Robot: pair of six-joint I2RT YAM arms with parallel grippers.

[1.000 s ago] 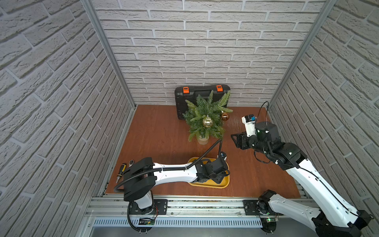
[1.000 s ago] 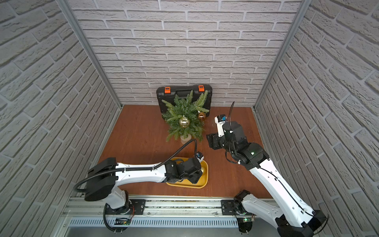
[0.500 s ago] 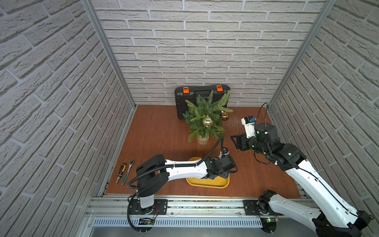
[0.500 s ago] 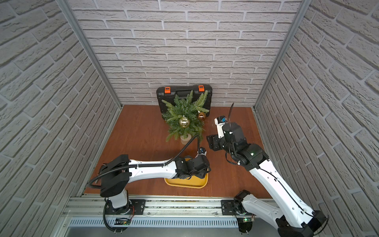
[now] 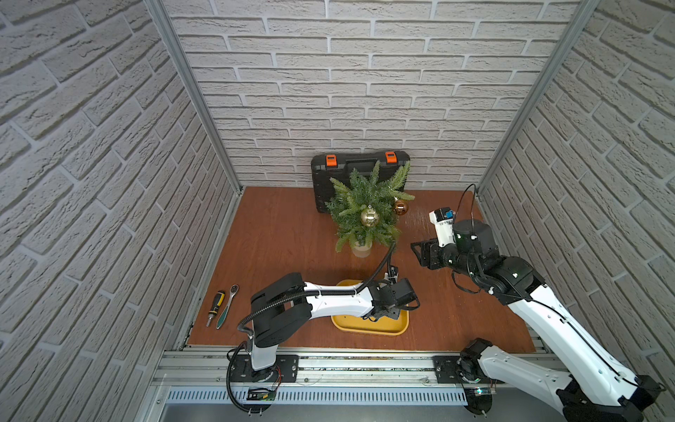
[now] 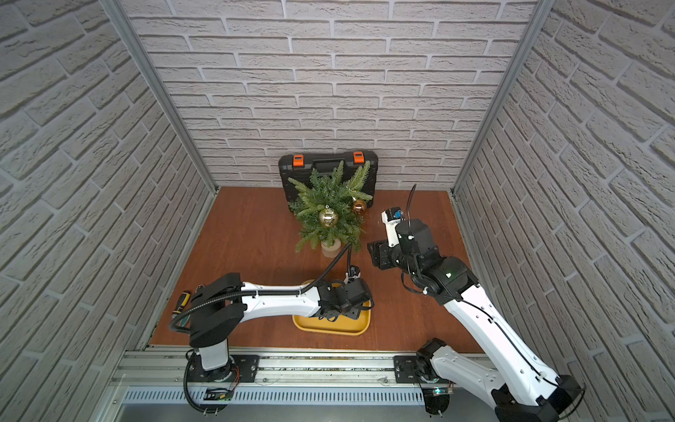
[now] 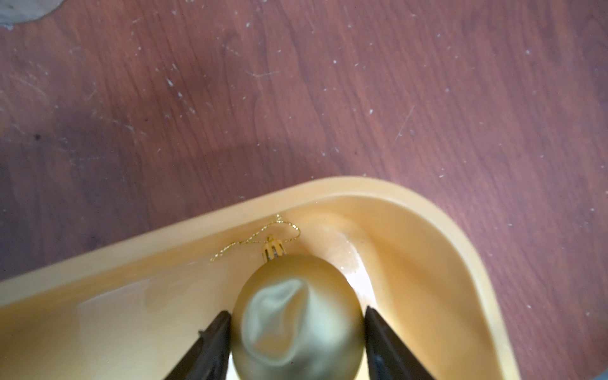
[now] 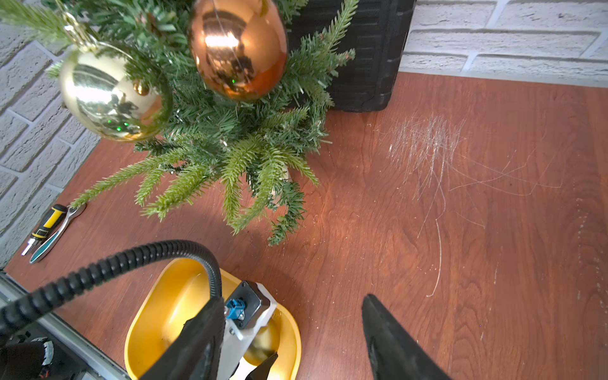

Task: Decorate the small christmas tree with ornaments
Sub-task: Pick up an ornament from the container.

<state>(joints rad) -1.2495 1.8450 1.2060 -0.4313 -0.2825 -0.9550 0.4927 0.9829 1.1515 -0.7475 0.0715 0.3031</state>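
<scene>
Matte gold ornament (image 7: 297, 316): clamped between the left jaws, whose two black tips press its opposite sides. It lies in a rounded corner of the yellow tray (image 7: 362, 186), with its cap and thin loop turned toward the tray wall. Whether it rests on the tray floor or hangs just clear of it cannot be told.

Reading a top view as a clock face, with 12 o'clock at the back wall, the tray sits at 6 o'clock on the brown wooden table (image 5: 285, 234), partly covered by the left arm (image 5: 339, 301).

Small christmas tree (image 5: 350, 210): upright on its pale base at 12 o'clock, just in front of the black case (image 5: 350, 162), which stands against the wall.

Pale gold ornament (image 5: 369, 218): hangs at the front of the crown, toward 6 o'clock.

Copper ornament (image 5: 400, 207): hangs at the crown's 3 o'clock edge.

Right jaws: apart, with nothing between them, held at 3 o'clock on the table, near the tree but clear of its branches.

Screwdriver (image 5: 214, 308) and ratchet wrench (image 5: 226, 308): side by side at 8 o'clock, near the table's edge.
</scene>
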